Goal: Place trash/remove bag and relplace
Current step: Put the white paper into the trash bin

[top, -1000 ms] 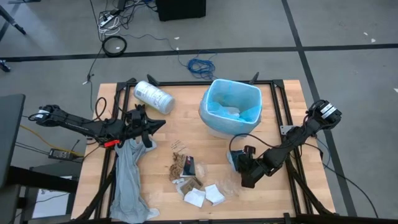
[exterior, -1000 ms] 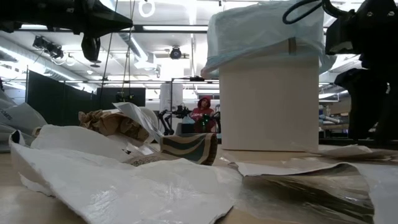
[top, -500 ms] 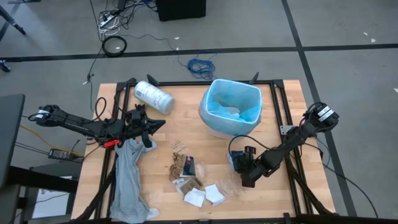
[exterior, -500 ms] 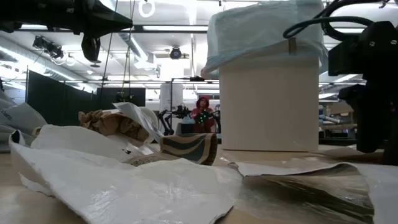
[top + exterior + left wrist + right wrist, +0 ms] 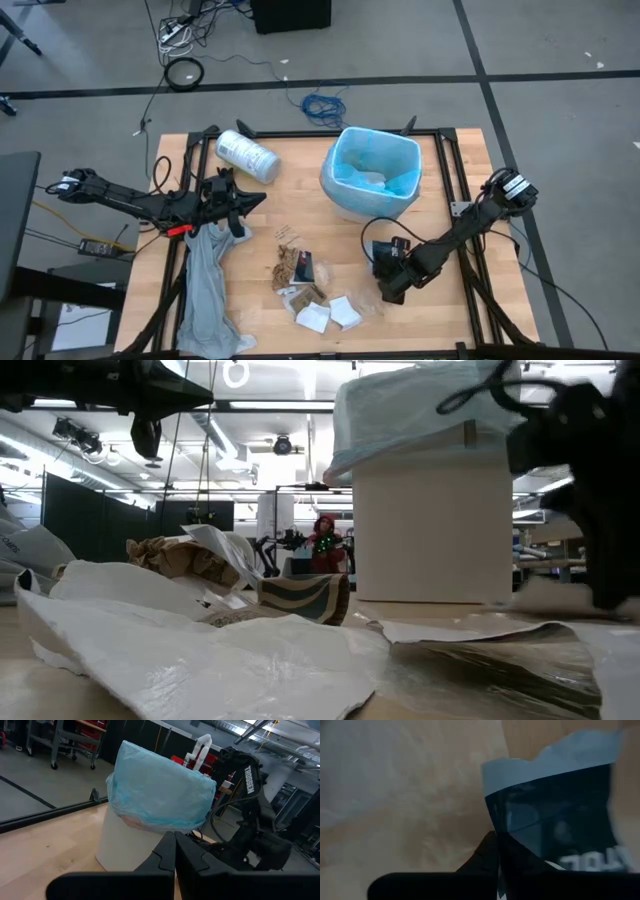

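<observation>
A white bin [image 5: 370,175] lined with the light-blue bag [image 5: 160,795] stands at the back of the table, just right of the middle. The trash [image 5: 300,272], brown wrappers and white papers [image 5: 330,313], lies near the middle front. My right gripper [image 5: 384,290] points steeply down at the table just right of it, shut on a dark printed packet [image 5: 555,820] with a pale edge. Clear film [image 5: 395,795] lies beside the packet. My left gripper [image 5: 175,852] waits shut and level at the left, above a limp grey sheet [image 5: 205,290]. My right gripper pinches the packet at its side edge [image 5: 490,815] between its two fingers, coming from above and pointing steeply down. A pale sliver of the packet shows between the fingers. Whether the packet rests on the table or hangs clear, I cannot tell.
A white printed roll [image 5: 247,156] lies at the far left of the table. The grey sheet trails over the table's near left edge. Black frame rails [image 5: 450,160] run along the table's sides. Bare wood shows between the bin and the roll.
My right gripper has closed and turned a little over the packet. In the low view the arm shows blurred. The left arm and the trash pile have stayed where they were.
</observation>
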